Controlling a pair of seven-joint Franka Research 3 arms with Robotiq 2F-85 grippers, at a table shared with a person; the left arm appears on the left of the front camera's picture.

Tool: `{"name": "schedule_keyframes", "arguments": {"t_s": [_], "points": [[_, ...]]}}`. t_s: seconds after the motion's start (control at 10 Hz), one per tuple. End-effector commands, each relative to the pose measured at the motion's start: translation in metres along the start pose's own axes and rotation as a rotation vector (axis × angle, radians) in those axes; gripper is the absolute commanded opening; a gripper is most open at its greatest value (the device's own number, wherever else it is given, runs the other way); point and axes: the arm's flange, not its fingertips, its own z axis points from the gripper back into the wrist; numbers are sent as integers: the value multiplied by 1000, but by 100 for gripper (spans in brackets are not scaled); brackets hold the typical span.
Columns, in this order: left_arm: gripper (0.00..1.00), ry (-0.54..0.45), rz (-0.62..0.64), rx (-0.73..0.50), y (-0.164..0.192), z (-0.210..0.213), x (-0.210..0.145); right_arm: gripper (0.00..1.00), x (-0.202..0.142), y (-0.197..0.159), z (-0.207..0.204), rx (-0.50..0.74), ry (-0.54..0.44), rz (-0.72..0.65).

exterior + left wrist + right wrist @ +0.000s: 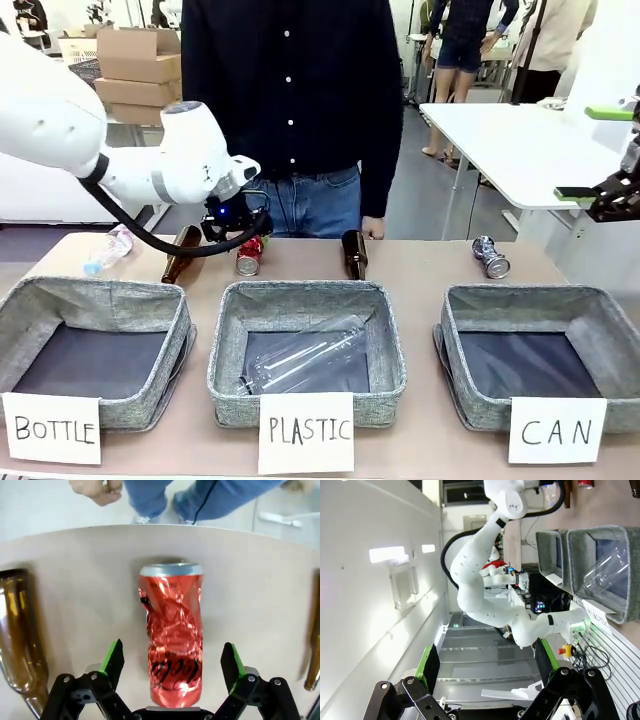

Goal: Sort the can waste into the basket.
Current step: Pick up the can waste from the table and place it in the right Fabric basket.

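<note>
A dented red can with black marks lies on the table between the open fingers of my left gripper, which hangs over it without touching. From the front, the same red can sits at the far edge under my left gripper. A dark blue and silver can lies at the far right, behind the grey basket marked "CAN", which holds nothing. My right gripper is raised at the right edge; its fingers stand open around nothing, pointing away from the table.
Baskets marked "BOTTLE" and "PLASTIC" stand left and middle; the latter holds a clear plastic bottle. Brown glass bottles and a clear bottle lie along the far edge. A person stands close behind the table.
</note>
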Motion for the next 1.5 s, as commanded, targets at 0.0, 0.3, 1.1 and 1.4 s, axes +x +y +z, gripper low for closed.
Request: {"name": "schedule_keyframes", "arguments": {"t_s": [0.0, 0.3, 1.1, 1.4], "points": [[100, 50, 13, 36, -9, -5, 13, 100, 3, 3, -1, 26, -2, 25], [100, 72, 18, 57, -8, -16, 10, 100, 3, 3, -1, 26, -2, 25], [4, 22, 4, 71, -6, -11, 8, 100, 3, 3, -1, 26, -2, 25], [0, 84, 25, 73, 3, -8, 8, 100, 3, 3, -1, 26, -2, 25]]}}
